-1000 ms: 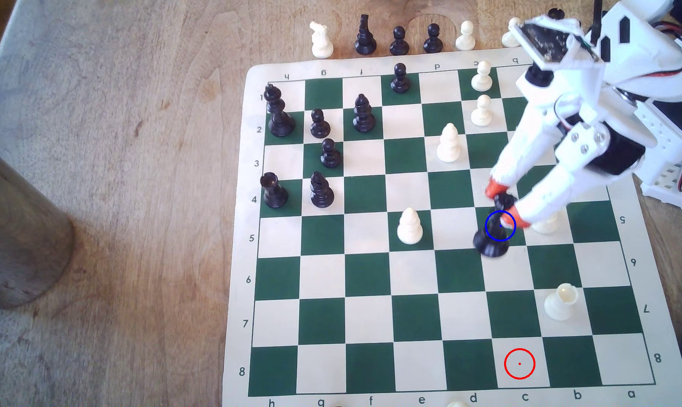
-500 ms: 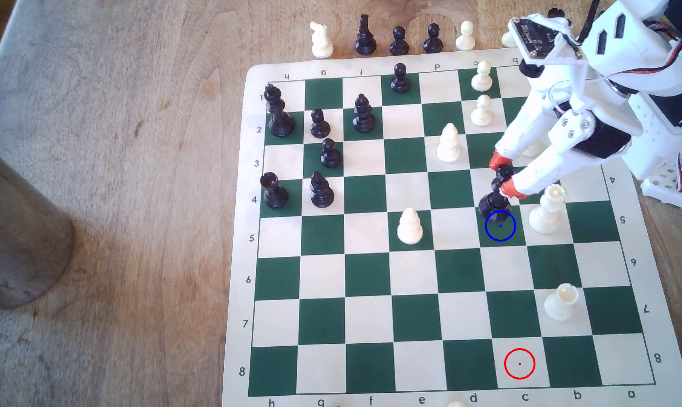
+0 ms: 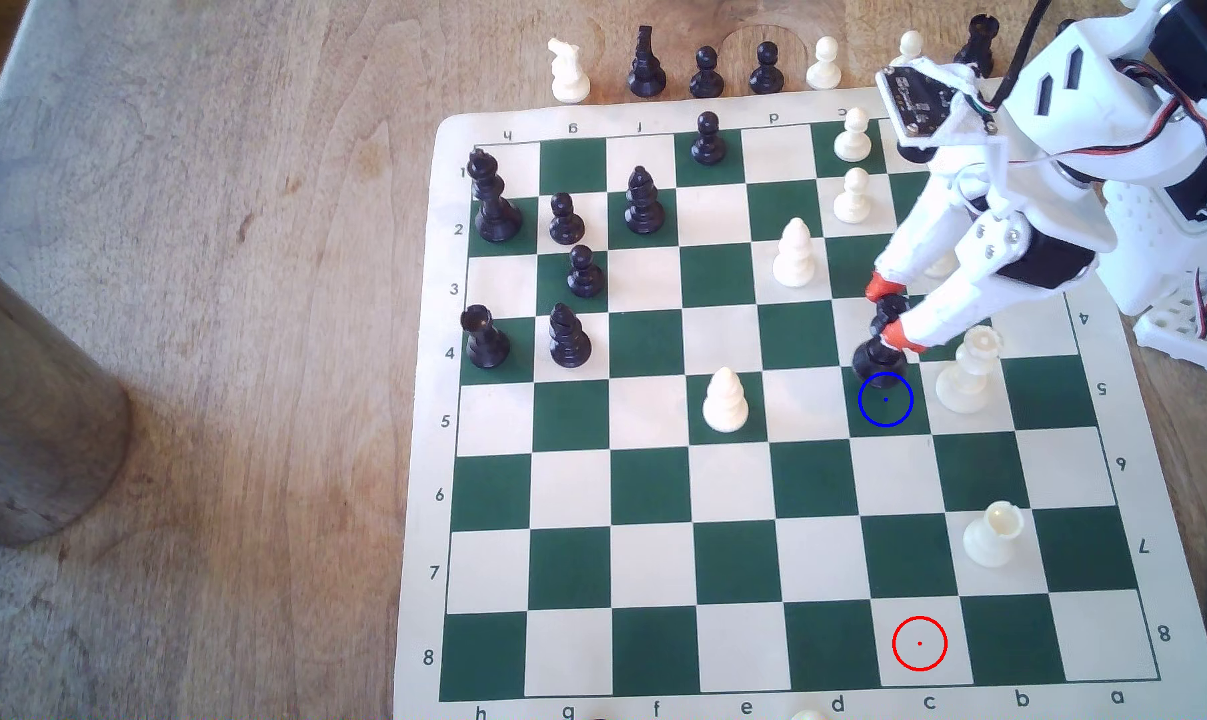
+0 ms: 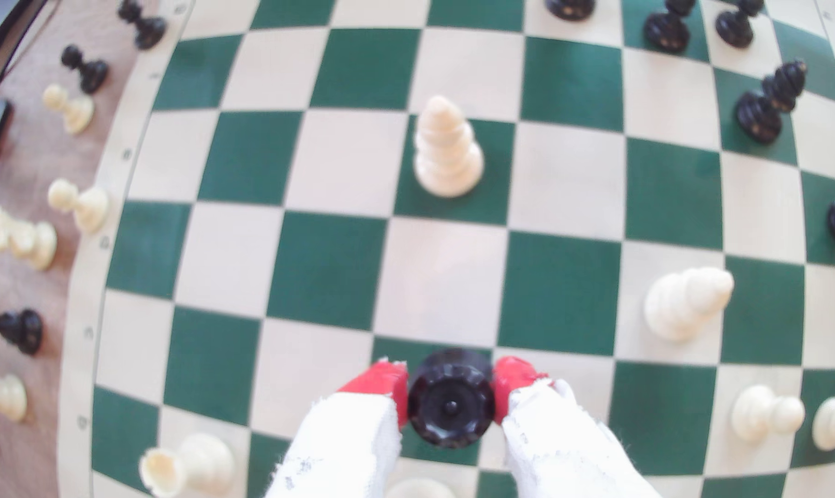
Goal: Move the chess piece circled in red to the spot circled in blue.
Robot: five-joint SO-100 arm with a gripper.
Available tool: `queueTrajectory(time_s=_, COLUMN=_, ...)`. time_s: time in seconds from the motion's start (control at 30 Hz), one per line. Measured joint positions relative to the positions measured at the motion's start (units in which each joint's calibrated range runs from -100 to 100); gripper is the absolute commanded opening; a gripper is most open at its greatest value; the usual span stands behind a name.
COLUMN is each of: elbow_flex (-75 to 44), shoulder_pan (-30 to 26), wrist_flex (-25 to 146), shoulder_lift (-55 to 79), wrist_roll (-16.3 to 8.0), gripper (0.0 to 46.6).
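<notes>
The glossy black piece with the notched coronet (image 3: pixel 878 360) hangs upright in my gripper (image 3: pixel 890 311), whose red-tipped fingers (image 3: pixel 882 285) are shut on its head. Its round base sits at the far edge of the dark green square marked by the blue ring (image 3: pixel 885 399), just touching the ring's far side. Whether the base rests on the board I cannot tell. In the wrist view the coronet (image 4: pixel 451 404) is seen from above, clamped between the red pads (image 4: pixel 377 383) of the gripper (image 4: pixel 451 383). The red ring (image 3: pixel 919 643) lies on a bare cream square near the board's front edge.
A white queen (image 3: pixel 968 374) stands one square to the exterior view's right of the blue ring, close under the gripper. White bishops (image 3: pixel 725 401) (image 3: pixel 795 253), a white rook (image 3: pixel 993 533) and pawns (image 3: pixel 852 197) stand around. Black pieces cluster on the board's left side (image 3: pixel 569 339).
One second ago the piece hung tilted, its base beyond the ring's near side. The gripper has since pulled back and carried it upright to the ring's far edge. Little movement in the last half second.
</notes>
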Motion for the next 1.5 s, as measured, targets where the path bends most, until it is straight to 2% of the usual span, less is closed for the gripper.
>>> queueTrajectory(time_s=0.3, elbow_flex=0.81, shoulder_pan=0.22, wrist_flex=-2.55, shoulder_lift=3.77, wrist_roll=0.00, gripper=0.3)
queueTrajectory(time_s=0.93, elbow_flex=0.81, shoulder_pan=-2.95, wrist_flex=-6.06, shoulder_lift=9.05, wrist_roll=0.00, gripper=0.6)
queueTrajectory(time_s=1.07, elbow_flex=0.81, shoulder_pan=-3.10, wrist_flex=-6.06, shoulder_lift=9.47, wrist_roll=0.00, gripper=5.5)
queueTrajectory(time_s=1.27, elbow_flex=0.81, shoulder_pan=-3.10, wrist_flex=-6.06, shoulder_lift=9.64, wrist_roll=0.00, gripper=7.1)
queueTrajectory(time_s=1.33, elbow_flex=0.81, shoulder_pan=-3.10, wrist_flex=-6.06, shoulder_lift=9.97, wrist_roll=0.00, gripper=9.9)
queueTrajectory(time_s=1.5, elbow_flex=1.63, shoulder_pan=-3.54, wrist_flex=-6.06, shoulder_lift=9.97, wrist_roll=0.00, gripper=13.2)
